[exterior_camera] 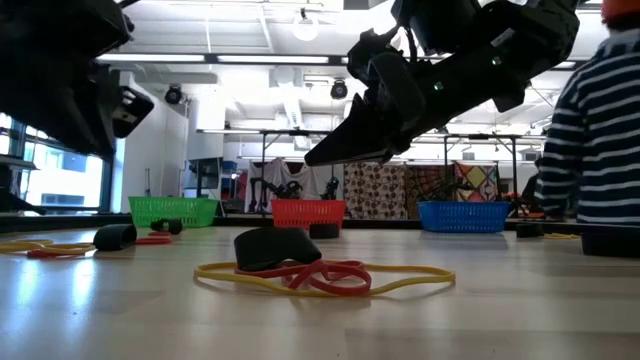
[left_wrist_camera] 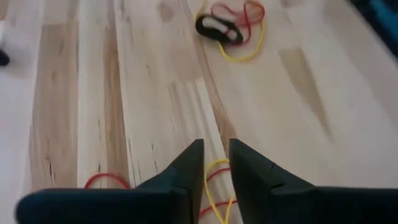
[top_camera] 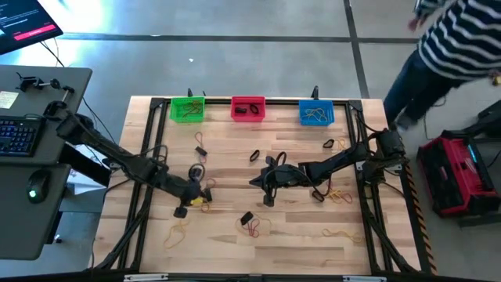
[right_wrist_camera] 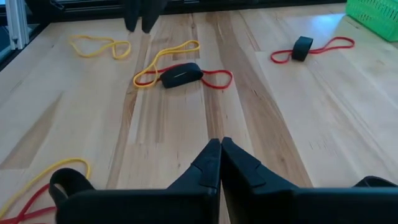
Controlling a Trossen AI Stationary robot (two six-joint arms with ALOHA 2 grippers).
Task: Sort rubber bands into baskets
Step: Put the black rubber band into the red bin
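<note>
Three baskets stand in a row at the table's far edge: green [top_camera: 187,109], red [top_camera: 248,108], blue [top_camera: 316,113]. Rubber bands in yellow, red and black lie scattered on the wood. A black, red and yellow group [top_camera: 250,223] [exterior_camera: 290,265] [left_wrist_camera: 224,28] lies toward the near edge. My left gripper [top_camera: 203,197] [left_wrist_camera: 216,155] is open at the left of the middle, slanting down over a yellow band [left_wrist_camera: 216,180], with a red band [left_wrist_camera: 106,180] beside it. My right gripper [top_camera: 257,182] [right_wrist_camera: 221,146] is shut and empty above the table's middle. My left gripper is well above the yellow band. The band lies on the wood. The fingers do not touch it.
Black frame rails [top_camera: 145,157] run along the table's edges. Another black, red and yellow group [right_wrist_camera: 180,74] lies ahead of my right gripper. A person in a striped top [top_camera: 462,39] stands beyond the table's far right corner. A desk with a keyboard [top_camera: 19,133] is at the left.
</note>
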